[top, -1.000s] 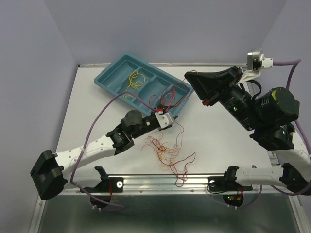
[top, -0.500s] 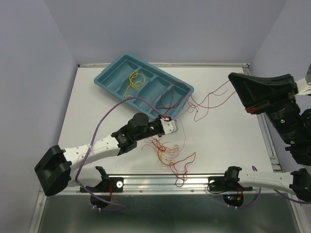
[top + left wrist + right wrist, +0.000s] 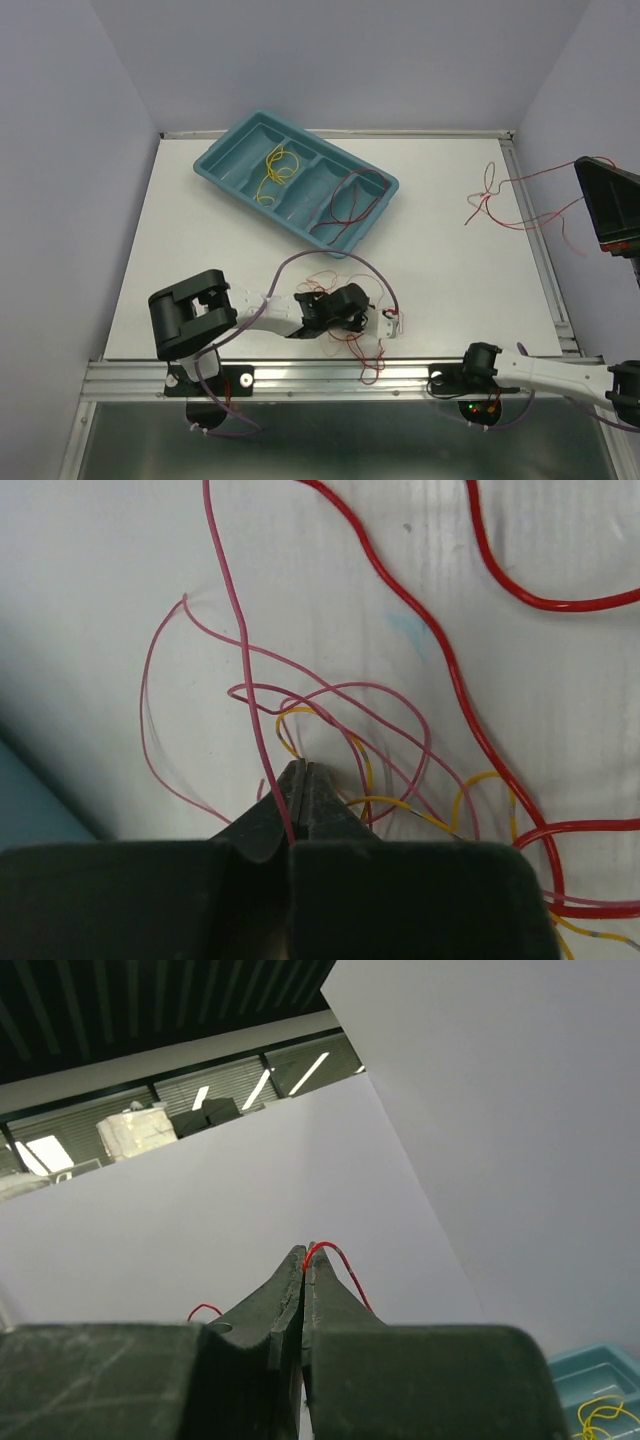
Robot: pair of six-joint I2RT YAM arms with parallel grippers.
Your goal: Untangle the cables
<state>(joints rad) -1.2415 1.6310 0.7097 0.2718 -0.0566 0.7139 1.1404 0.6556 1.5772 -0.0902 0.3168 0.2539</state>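
The left gripper is pressing its dark, wedge-shaped fingers together and pinching a hair-thin pink cable, which is running up from the seam between the tips; around and ahead of those tips the loose cables are lying tangled on the smooth white table; fine pink loops are crossing yellow strands just right of the tips, and a thicker, glossy red strand is curving past farther right. The right gripper is hanging high, its matte black fingers closing tip to tip on a red cable that is arching out of them; in the top view that cable is trailing in crooked bends to the gripper's left. Well beyond the left gripper a teal plastic tray with rounded compartments is holding a yellow coil in one and a red loop in another.
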